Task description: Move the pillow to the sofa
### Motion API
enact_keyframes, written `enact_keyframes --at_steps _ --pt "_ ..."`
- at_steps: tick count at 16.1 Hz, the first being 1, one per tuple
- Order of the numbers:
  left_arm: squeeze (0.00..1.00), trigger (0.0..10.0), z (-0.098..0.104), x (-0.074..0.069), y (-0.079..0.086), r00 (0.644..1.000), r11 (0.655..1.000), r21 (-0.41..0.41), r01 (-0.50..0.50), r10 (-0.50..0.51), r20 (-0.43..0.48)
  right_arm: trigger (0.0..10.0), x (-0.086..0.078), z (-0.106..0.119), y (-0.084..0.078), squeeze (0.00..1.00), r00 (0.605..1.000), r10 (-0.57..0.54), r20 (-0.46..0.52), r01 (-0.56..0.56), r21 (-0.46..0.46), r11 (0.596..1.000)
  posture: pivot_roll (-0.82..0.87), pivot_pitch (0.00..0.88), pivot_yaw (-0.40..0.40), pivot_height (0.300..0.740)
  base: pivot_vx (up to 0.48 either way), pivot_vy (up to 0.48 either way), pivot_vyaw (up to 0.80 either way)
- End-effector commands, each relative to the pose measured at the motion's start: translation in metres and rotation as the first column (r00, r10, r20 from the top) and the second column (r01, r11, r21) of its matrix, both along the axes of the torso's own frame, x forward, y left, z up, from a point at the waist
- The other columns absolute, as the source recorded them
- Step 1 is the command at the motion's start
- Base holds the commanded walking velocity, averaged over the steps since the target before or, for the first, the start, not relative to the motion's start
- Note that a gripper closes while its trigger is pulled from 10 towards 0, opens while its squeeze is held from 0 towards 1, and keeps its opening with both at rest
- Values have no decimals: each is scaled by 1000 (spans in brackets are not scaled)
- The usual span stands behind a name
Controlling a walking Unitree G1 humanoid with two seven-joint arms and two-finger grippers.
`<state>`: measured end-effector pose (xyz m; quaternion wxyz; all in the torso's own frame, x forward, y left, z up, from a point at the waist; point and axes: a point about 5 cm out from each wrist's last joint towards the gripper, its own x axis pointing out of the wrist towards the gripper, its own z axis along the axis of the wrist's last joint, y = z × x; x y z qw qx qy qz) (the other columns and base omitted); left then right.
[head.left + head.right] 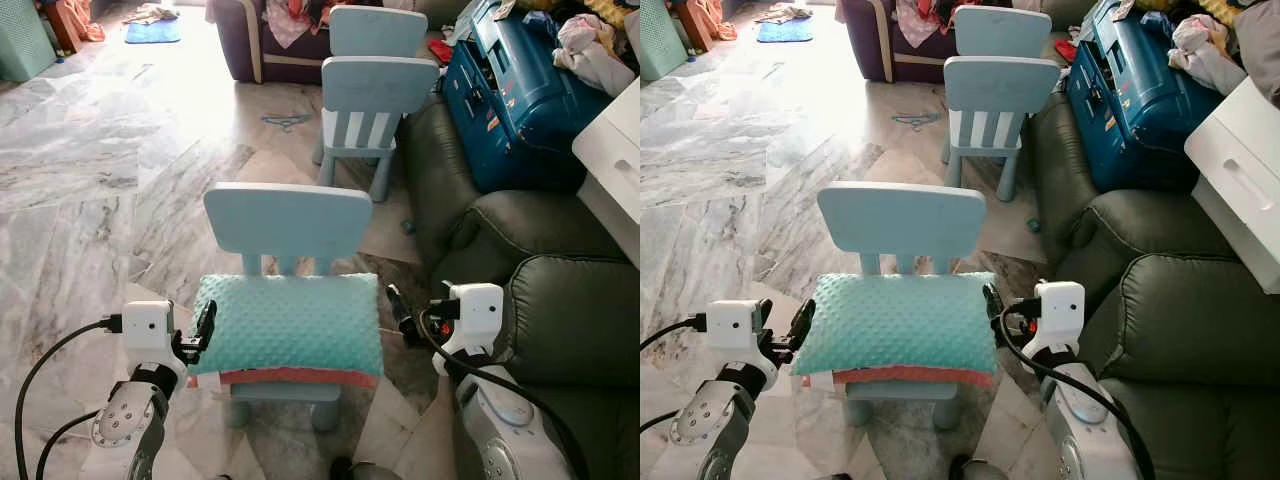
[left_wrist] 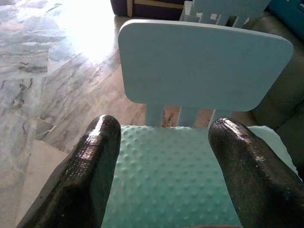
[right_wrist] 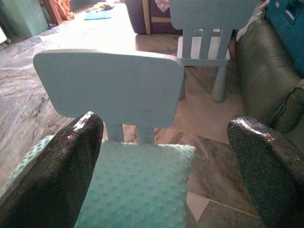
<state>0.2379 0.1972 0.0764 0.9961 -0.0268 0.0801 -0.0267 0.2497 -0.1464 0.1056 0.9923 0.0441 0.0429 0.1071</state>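
**Pillow on child's chair, both grippers at its ends, lift not begun**

Item: teal dotted pillow (image 1: 287,323), lying flat on the seat of the nearest pale blue chair (image 1: 288,220), with a coral-edged layer showing beneath its front edge. We take the chair as our landmark.

Left gripper (image 1: 203,330): at the chair's left side, touching or just short of the pillow's left end. In the left wrist view its fingers (image 2: 80,175) stand spread apart with the pillow between them, gripping nothing.

Right gripper (image 1: 398,313): at the chair's right side, near the pillow's right end. Its fingers (image 3: 57,171) are wide apart in the right wrist view, holding nothing; whether one rests on the pillow we cannot tell.

Progress, as we judge it: approach done; the grasp, the lift and the carry are all left.

Destination: dark green sofa (image 1: 560,300), just to the right of the chair, close beside our right arm.

Surroundings: a second blue chair (image 1: 372,110) and a third behind it, beyond our landmark; a blue case (image 1: 520,100) resting on the sofa farther back; a white cabinet (image 1: 612,160) at far right; marble floor (image 1: 90,190) to the left.

Obstructions: the chair's backrest stands behind the pillow, so we expect the lift to go up, then right. The blue case takes up the sofa's far end; the near cushion looks free
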Motion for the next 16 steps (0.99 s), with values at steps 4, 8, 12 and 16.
enact_keyframes --at_steps 4,8,12,16 --pt "0 10000 0 0 -2 1000 1000 9 13 -13 -5 10000 -2 1 -1 0 1000 7 -2 -7 -5 1000 -67 173 -50 740 0 0 0" --pt "0 10000 0 0 -3 1000 1000 10 16 -15 -7 10000 -3 1 -1 0 1000 12 -5 -12 -7 1000 -67 177 -52 740 0 0 0" --pt "0 10000 -1 0 -4 1000 1000 10 16 -16 -9 10000 -3 2 0 0 1000 17 -6 -17 -6 1000 -69 178 -55 740 0 0 0" --pt "0 10000 -1 3 -7 1000 1000 8 22 -22 -8 10000 -3 1 0 0 1000 20 -7 -20 -10 1000 -76 173 -56 730 0 0 0"
